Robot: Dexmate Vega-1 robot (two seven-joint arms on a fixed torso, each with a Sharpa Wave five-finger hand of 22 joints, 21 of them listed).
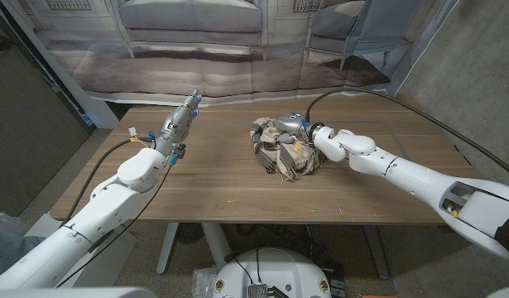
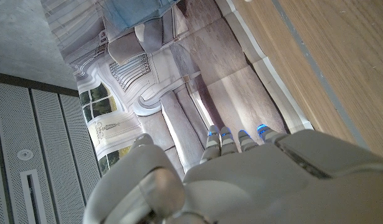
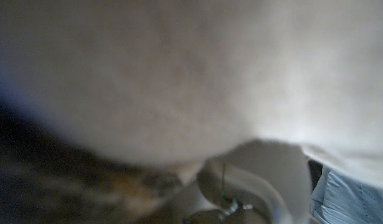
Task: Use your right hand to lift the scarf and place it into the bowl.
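Right robot hand [image 1: 294,127] buried in scarf [image 1: 280,153] (grip unclear) | scarf: crumpled beige-brown heap on table [image 1: 213,182]

A scarf [image 1: 282,151] lies bunched near the middle of a wooden table [image 1: 213,186], the robot's right hand [image 1: 292,127] on its far side and the left hand [image 1: 182,117] well apart near the table's far-left edge.
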